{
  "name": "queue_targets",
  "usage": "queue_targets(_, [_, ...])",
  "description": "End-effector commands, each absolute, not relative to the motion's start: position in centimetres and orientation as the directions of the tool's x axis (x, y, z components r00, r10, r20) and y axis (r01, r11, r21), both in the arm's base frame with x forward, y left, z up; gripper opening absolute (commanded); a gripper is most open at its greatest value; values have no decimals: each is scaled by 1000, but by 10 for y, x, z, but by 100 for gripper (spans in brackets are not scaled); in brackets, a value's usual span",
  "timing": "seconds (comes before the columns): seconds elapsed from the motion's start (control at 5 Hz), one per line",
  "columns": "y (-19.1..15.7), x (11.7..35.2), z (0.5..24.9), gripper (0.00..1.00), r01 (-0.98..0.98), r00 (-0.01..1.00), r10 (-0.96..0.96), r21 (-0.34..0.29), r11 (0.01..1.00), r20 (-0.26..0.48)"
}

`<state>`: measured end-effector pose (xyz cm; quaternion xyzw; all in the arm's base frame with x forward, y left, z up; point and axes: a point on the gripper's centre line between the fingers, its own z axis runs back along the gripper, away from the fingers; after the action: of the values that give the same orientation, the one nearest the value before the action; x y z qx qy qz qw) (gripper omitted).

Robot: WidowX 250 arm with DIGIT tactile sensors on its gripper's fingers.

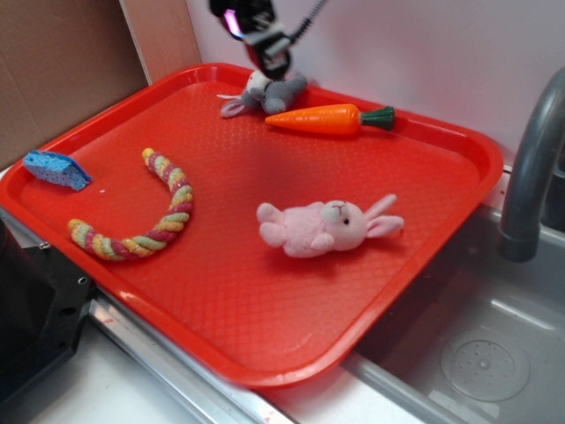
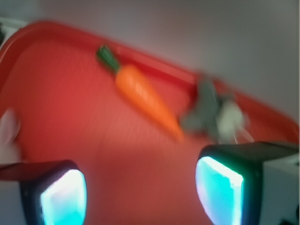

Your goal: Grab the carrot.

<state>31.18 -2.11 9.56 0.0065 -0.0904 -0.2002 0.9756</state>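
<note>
Nearest the exterior camera, the front corner of the red tray [image 1: 265, 371] overhangs the counter edge beside a grey sink [image 1: 494, 362]. Bare tray floor lies open in the middle, between the striped rope [image 1: 150, 221] at the left and the pink plush bunny [image 1: 327, 227] at the right. A blue sponge [image 1: 56, 170] sits on the left rim. The carrot [image 1: 327, 118] lies flat near the far rim, close to the back wall, its long axis roughly along that rim: green stem toward the right, tip toward the left, just beside a grey plush mouse [image 1: 265, 93]. The gripper [image 1: 265, 55] hangs above the mouse, off the carrot's tip. In the blurred wrist view the fingers [image 2: 63, 197] stand spread with nothing between them, the carrot [image 2: 145, 96] ahead of them
</note>
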Motion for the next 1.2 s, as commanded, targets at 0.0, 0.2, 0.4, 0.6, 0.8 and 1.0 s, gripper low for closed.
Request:
queue_targets(0.0, [-49,360,91,100,479,829,-482,84,874,285])
queue_targets(0.2, [-49,360,91,100,479,829,-482,84,874,285])
queue_targets(0.4, [-49,360,91,100,479,829,-482,84,874,285])
queue_targets(0.6, [-41,345,52,100,478,834,-486,101,873,261])
queue_targets(0.8, [-40,336,22,100,490,843,-498,92,867,205])
queue_targets(1.0, [-46,334,17,100,495,843,-501,82,865,197])
